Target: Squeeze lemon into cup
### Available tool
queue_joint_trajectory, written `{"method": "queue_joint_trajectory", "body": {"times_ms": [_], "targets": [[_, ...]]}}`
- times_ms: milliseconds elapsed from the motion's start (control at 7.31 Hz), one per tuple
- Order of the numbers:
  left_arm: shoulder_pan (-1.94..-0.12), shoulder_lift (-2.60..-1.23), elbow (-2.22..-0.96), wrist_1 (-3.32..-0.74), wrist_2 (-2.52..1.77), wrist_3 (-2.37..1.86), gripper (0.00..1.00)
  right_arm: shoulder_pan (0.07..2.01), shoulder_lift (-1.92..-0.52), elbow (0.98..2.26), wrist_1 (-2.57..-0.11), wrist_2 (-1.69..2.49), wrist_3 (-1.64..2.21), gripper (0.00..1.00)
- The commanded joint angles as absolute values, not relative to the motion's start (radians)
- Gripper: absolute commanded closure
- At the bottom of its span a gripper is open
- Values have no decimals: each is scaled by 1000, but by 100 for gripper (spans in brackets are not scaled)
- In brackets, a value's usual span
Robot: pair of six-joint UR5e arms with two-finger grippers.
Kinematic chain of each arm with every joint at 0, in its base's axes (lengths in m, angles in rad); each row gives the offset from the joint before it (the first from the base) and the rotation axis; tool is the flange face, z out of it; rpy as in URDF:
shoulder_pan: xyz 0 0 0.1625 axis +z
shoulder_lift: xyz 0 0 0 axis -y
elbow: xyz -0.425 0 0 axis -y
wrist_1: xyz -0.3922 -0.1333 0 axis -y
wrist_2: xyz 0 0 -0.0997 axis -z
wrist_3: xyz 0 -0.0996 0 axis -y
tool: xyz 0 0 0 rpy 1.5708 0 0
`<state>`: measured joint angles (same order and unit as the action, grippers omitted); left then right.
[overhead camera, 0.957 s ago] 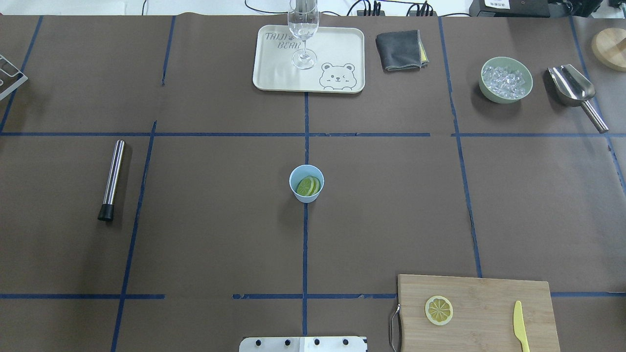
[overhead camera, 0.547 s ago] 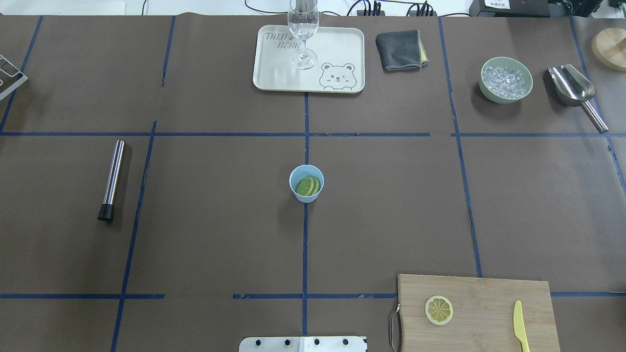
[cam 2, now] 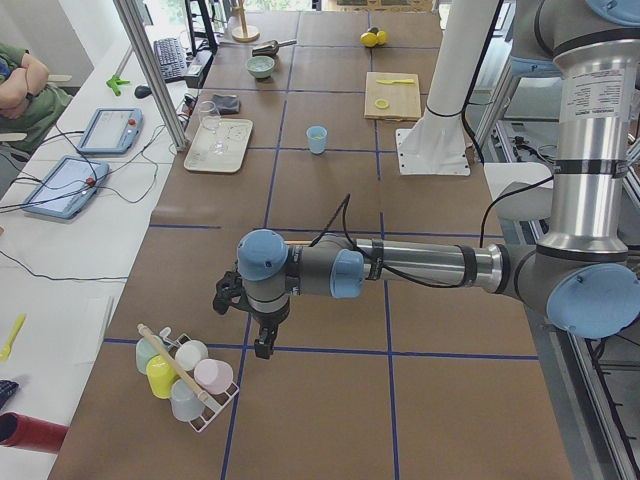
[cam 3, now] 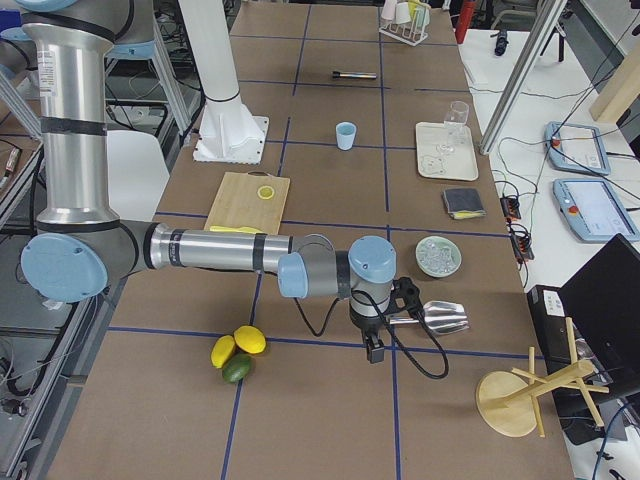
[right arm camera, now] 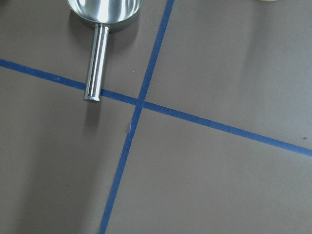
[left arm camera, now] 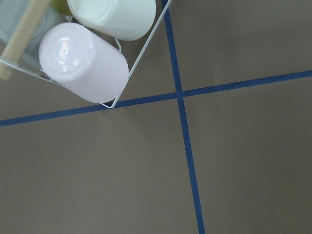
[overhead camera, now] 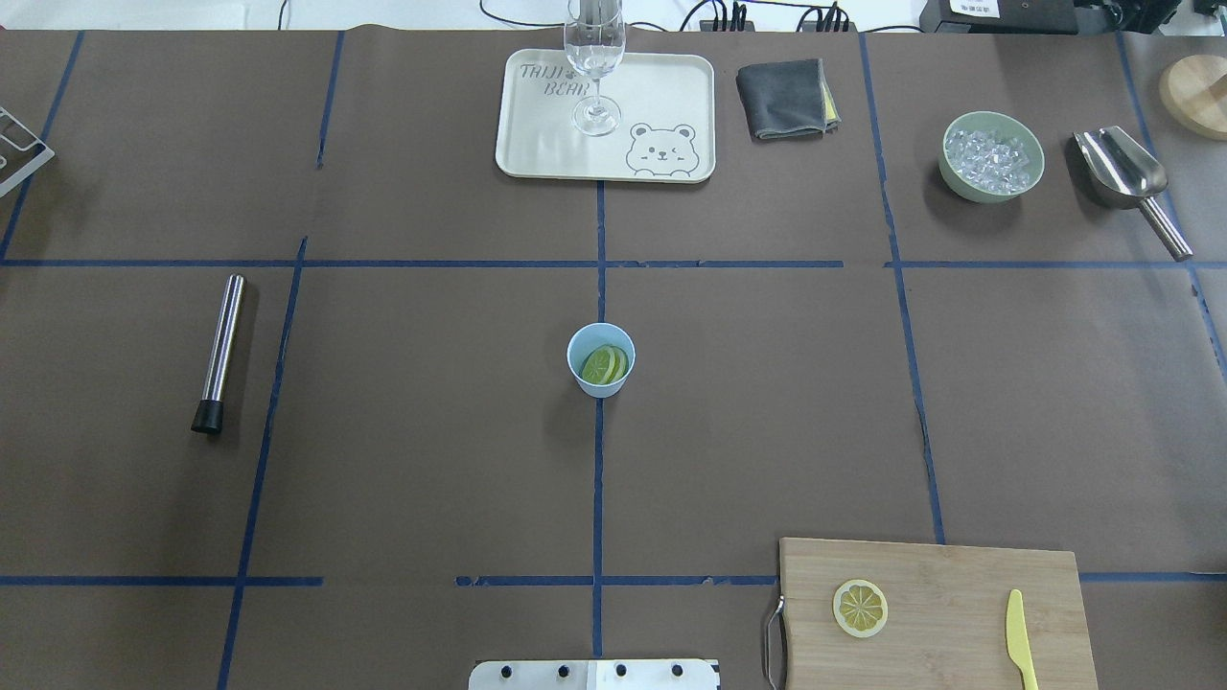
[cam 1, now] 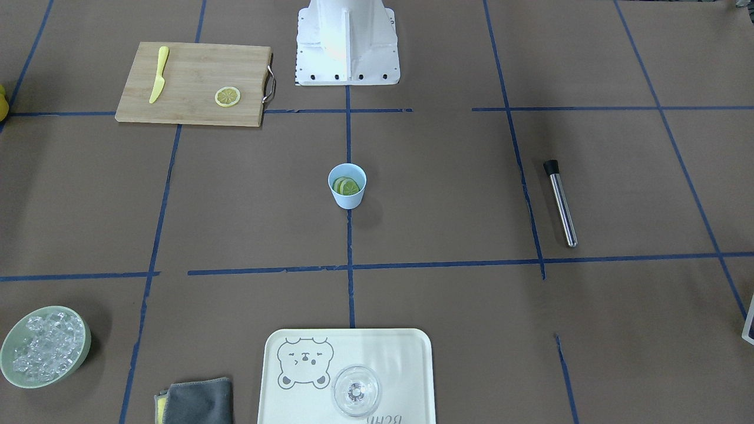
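The light-blue cup (overhead camera: 601, 359) stands at the table's middle with greenish-yellow citrus slices (overhead camera: 605, 365) inside it. The lemon (overhead camera: 860, 608), a round yellow-rinded slice, lies on the wooden cutting board (overhead camera: 959, 585) at the near right. My left gripper (cam 2: 262, 345) hangs over the table's left end next to a rack of cups (cam 2: 185, 375), far from the cup. My right gripper (cam 3: 372, 350) hangs over the right end near the steel scoop (cam 3: 440, 316). Both show only in the side views, so I cannot tell whether they are open or shut.
A yellow plastic knife (overhead camera: 1021, 637) lies on the board. A steel muddler (overhead camera: 220, 350) lies at the left. At the back stand a tray (overhead camera: 661, 86) with a glass (overhead camera: 595, 57), a grey cloth (overhead camera: 784, 98) and a green bowl (overhead camera: 947, 171) of ice.
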<state>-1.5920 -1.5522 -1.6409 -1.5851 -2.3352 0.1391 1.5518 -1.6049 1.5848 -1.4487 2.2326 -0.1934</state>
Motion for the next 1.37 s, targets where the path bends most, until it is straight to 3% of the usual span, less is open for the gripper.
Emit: {"method": "queue_joint_trajectory", "body": {"times_ms": [0, 547, 1231], "targets": [[-1594, -1545, -1647, -1588, -2332, 136, 0, 1548, -1609, 1594, -1457, 2212, -201, 0], [-1592, -1549, -1670, -1589, -2338, 140, 0, 1566, -1687, 1813, -1621, 2264, -201, 0], [-1594, -1546, -1678, -1589, -2338, 141, 0, 1565, -1703, 1790, -1615, 2281, -192, 0]]}}
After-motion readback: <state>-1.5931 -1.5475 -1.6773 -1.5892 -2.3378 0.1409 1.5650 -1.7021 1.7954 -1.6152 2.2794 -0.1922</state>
